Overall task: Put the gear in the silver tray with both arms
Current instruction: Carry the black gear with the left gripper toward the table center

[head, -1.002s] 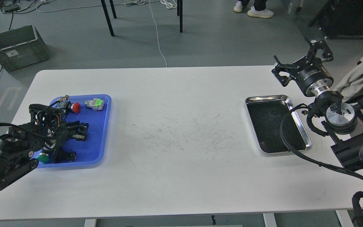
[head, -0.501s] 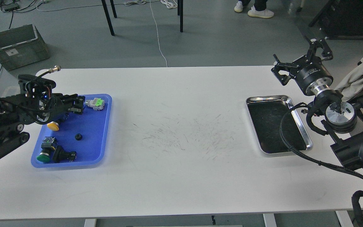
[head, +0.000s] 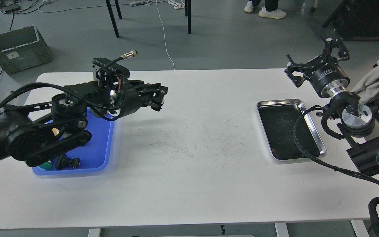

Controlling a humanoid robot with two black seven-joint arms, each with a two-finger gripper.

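The silver tray [head: 280, 102] lies at the table's right side, its dark floor bare. My left gripper [head: 159, 98] hangs above the white table, just right of the blue tray [head: 100, 149]. Its dark fingers point right and lie close together. I cannot tell whether they hold anything. No gear shows; my left arm covers much of the blue tray. My right gripper [head: 314, 60] is open and empty, raised beyond the silver tray's far right corner, over the table's back edge.
In the blue tray a green button [head: 46, 166], a black part [head: 67, 162] and a bit of a yellow part [head: 55, 131] show under my left arm. A grey crate [head: 18, 49] and chair legs [head: 112, 18] stand on the floor behind the table.
My left arm has lifted off the blue tray and swung right; its gripper is now over the table past the tray's right edge. My right gripper has risen slightly.
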